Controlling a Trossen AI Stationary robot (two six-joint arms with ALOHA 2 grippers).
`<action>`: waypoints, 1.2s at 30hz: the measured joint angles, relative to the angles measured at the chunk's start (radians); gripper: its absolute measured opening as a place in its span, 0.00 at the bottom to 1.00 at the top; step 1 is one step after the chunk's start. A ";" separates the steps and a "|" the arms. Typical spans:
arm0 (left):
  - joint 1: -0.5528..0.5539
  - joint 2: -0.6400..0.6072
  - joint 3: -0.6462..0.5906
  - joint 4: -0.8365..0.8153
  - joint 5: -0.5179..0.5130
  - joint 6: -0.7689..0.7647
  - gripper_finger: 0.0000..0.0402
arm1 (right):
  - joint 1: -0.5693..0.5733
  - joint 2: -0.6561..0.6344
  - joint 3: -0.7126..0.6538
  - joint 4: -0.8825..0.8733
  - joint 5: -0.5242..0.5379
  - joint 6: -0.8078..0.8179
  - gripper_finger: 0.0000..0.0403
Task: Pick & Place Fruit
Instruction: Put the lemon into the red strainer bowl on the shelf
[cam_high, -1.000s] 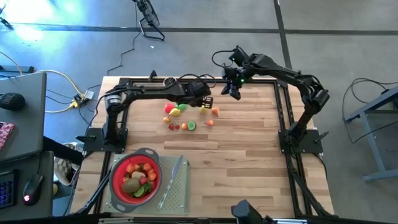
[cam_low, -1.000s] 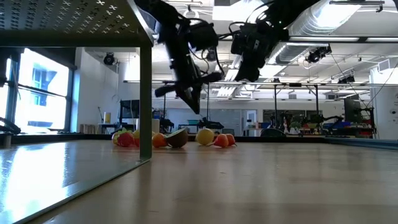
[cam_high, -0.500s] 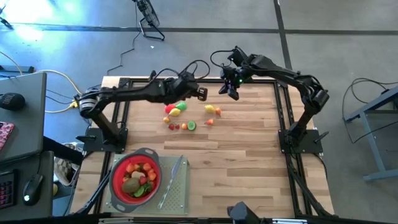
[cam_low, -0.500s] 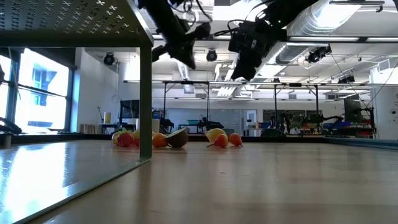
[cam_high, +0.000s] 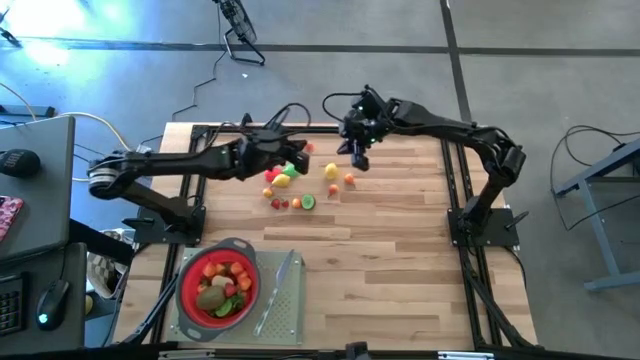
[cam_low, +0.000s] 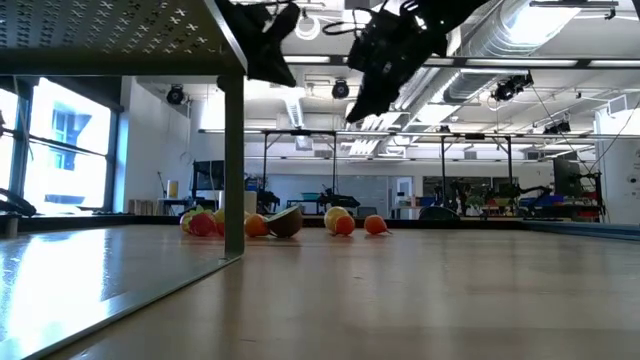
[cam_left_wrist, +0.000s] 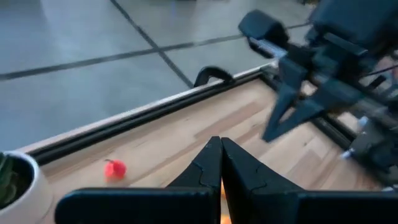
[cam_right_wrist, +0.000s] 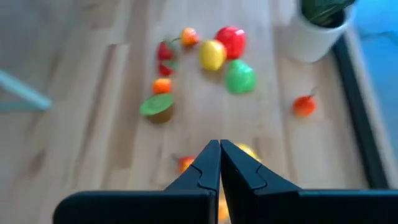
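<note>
Both arms have swung toward the left side of the table since the earlier pictures: the left arm has drawn back over the fruit cluster, and the right arm has reached inward from the far edge until it hangs high above the loose fruit.

Working across from the left, the red strainer (cam_high: 218, 283) on the near-left mat already holds a heap of fruit. Farther back, the left gripper (cam_high: 290, 152) is in the air over the main cluster of fruit (cam_high: 283, 176), its fingers pressed together and empty. A small red fruit (cam_left_wrist: 114, 168) lies apart by the far rail, beside a white pot (cam_left_wrist: 18, 190).

Next comes the right gripper (cam_high: 358, 160), likewise closed with nothing held. The yellow fruit (cam_high: 331, 172) and an orange fruit (cam_high: 348, 180) lie just beside and below it, toward the table's near side. It is probably the nearer of the two to this pair, though height is hard to judge from overhead. A grasp would need the fingers to part first, then drop toward the yellow fruit.
</note>
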 joint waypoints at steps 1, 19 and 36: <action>0.000 -0.028 -0.020 0.009 0.002 0.003 0.00 | 0.013 0.000 0.000 0.024 0.032 0.011 0.01; 0.001 -0.259 -0.258 0.166 0.082 0.150 0.00 | 0.102 0.008 0.001 0.154 0.114 0.312 0.01; 0.137 -0.304 -0.258 0.097 0.509 0.256 0.00 | 0.231 0.008 0.001 0.151 0.226 0.451 0.01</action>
